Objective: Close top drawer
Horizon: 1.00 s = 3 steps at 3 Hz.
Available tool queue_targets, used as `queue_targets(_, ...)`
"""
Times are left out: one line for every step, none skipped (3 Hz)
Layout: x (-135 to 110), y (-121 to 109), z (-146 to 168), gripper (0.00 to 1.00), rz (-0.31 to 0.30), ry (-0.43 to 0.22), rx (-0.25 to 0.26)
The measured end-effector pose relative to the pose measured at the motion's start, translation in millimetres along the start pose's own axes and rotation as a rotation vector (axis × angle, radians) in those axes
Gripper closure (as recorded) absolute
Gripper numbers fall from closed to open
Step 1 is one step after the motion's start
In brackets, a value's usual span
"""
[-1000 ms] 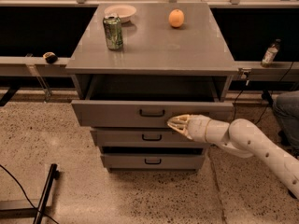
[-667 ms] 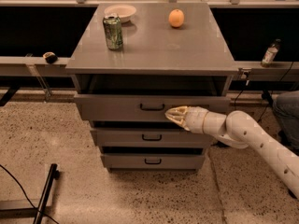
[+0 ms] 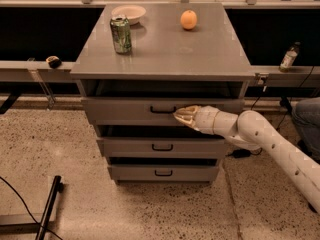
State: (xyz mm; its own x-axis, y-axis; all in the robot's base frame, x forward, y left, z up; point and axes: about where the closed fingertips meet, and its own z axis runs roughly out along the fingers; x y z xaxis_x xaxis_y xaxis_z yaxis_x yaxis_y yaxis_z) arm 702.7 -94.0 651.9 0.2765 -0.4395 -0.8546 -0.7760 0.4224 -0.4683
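Observation:
The top drawer (image 3: 125, 110) is a wide grey metal drawer with a small dark handle (image 3: 162, 109) at the middle of its front panel. It stands still clearly out from the cabinet (image 3: 160, 49), with a dark gap above it. My gripper (image 3: 178, 115) comes in from the right on a white arm. Its fingers are together and the tips press against the drawer front just right of the handle.
On the cabinet top stand a green can (image 3: 121, 34), a white bowl (image 3: 128, 13) and an orange (image 3: 188, 19). Two more grey drawers (image 3: 161, 147) sit below. A bottle (image 3: 288, 57) stands on a ledge at right. A black stand leg (image 3: 49, 206) lies on the floor at left.
My gripper has moved up and toward the cabinet against the top drawer's front. The drawer has slid inward and now sticks out less.

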Motion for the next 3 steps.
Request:
queue_targets(0,5,6,1.0,0.004,0.023,-0.005)
queue_targets(-6,40,-17,1.0,-0.026,0.043,-0.04)
queue_targets(4,76,-40,1.0,-0.023,0.09,-0.105)
